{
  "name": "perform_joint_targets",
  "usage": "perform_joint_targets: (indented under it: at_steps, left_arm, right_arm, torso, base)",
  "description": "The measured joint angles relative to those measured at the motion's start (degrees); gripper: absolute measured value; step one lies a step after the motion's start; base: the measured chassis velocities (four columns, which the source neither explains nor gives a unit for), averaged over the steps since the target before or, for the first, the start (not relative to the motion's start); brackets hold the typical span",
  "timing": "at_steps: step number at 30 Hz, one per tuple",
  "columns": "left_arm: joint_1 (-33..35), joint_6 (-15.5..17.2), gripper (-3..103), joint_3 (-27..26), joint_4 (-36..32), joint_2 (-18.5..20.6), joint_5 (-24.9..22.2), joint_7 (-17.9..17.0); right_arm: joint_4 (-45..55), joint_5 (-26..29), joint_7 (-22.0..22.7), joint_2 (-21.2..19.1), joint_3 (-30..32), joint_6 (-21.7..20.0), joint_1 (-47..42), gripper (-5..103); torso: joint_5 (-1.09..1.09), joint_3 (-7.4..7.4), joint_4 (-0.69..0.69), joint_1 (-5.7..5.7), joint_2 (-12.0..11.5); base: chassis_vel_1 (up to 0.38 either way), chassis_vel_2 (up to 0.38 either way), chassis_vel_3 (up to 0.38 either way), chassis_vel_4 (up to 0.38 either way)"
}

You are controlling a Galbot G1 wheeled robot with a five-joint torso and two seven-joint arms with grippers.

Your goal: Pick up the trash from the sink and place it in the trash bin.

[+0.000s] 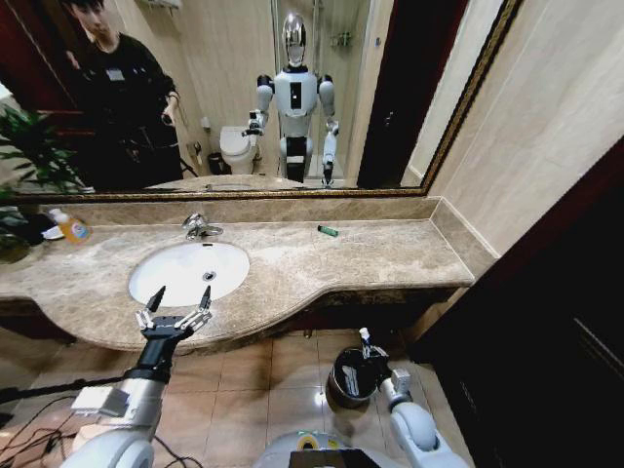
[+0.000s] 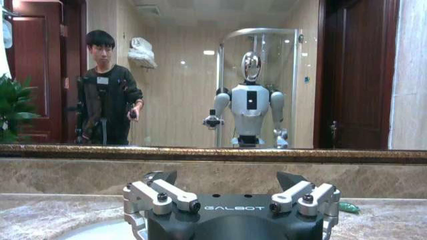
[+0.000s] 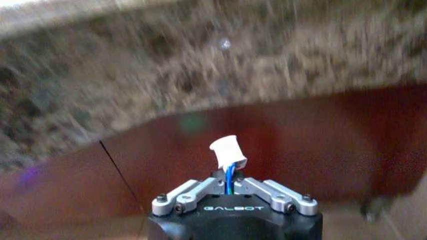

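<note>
Right jaws around trash

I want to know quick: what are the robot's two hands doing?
Left gripper: open, empty, at the sink's front edge.
Right gripper: closed on a white packet, above the bin.

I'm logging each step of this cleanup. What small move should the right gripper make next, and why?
Probably open the right gripper and let go. Its fingers are shut on a small white-and-blue packet, and the head view shows it right above the small round dark trash bin on the floor, so the packet should fall inside.
</note>
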Motion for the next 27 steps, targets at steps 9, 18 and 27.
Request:
perform_joint_targets:
  at_steps: [9,18,27]
  left_arm:
    - [0.00,0.00,100,0.00,0.00,0.00,0.00,0.00]
    - [0.00,0.00,100,0.00,0.00,0.00,0.00,0.00]
    - [0.00,0.00,100,0.00,0.00,0.00,0.00,0.00]
  right_arm:
    - [-14.05,-1.98,0.14,3.30,0.25,1.43,5.79,2]
    - [-20.42,-4.37,0.22,5.90,0.43,2.56,8.82,2]
    - [-19.30,-4.46,0.16,6.54,0.13,1.67,9.58,2]
  torso:
    - [0.00,0.00,0.00,0.00,0.00]
    - [0.00,0.00,0.00,0.00,0.00]
    - [0.00,0.00,0.00,0.00,0.00]
  base:
    - [0.000,0.000,0.000,0.000]
    - [0.000,0.000,0.000,0.000]
    - [0.000,0.000,0.000,0.000]
